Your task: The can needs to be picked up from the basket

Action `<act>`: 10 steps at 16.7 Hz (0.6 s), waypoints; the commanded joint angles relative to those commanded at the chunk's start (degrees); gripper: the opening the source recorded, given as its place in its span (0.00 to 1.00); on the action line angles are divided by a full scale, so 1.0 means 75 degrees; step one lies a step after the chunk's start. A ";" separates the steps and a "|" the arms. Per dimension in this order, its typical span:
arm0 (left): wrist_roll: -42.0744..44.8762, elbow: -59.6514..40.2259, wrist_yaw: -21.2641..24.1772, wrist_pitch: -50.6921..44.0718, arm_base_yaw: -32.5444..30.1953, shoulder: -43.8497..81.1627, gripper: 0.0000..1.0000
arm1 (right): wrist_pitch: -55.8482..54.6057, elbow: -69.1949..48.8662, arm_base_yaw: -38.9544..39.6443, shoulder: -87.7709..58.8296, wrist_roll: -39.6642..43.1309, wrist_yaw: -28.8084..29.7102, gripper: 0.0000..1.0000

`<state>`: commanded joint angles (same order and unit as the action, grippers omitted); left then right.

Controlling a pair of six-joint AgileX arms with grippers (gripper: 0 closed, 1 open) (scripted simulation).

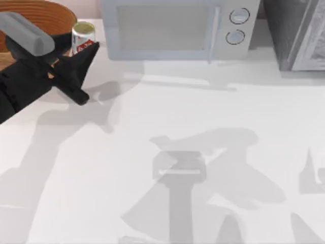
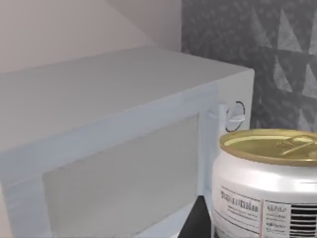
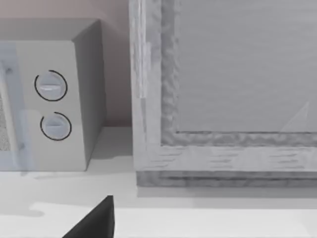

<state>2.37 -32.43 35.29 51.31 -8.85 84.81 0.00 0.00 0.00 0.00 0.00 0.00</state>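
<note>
The can (image 1: 84, 34) is silver with a red-and-white label and a pale round top. It sits upright just right of the orange-brown woven basket (image 1: 43, 14) at the back left, outside the rim. My left gripper (image 1: 87, 68) reaches in from the left and is shut on the can's lower part, which the black fingers (image 1: 81, 58) hide. In the left wrist view the can (image 2: 267, 183) is very close, held about level with the microwave's top, with one dark finger (image 2: 198, 220) beside it.
A grey-white microwave (image 1: 172, 28) stands at the back centre, close to the right of the can. A grey textured cabinet (image 1: 299, 33) fills the back right corner. A black part of my right gripper (image 3: 94, 223) sits parked low, facing the microwave's dials (image 3: 52, 106).
</note>
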 joint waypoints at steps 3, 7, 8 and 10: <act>-0.0042 -0.0245 0.0539 0.0503 -0.0091 0.0938 0.00 | 0.0000 0.0000 0.0000 0.0000 0.0000 0.0000 1.00; -0.0008 -0.0704 0.1281 0.1265 -0.0186 0.1979 0.00 | 0.0000 0.0000 0.0000 0.0000 0.0000 0.0000 1.00; 0.0012 -0.0824 0.1468 0.1453 -0.0204 0.2226 0.00 | 0.0000 0.0000 0.0000 0.0000 0.0000 0.0000 1.00; 0.0056 -0.1059 0.1845 0.1812 -0.0237 0.2721 0.00 | 0.0000 0.0000 0.0000 0.0000 0.0000 0.0000 1.00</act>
<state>2.80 -40.37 49.13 64.90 -10.63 105.21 0.00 0.00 0.00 0.00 0.00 0.00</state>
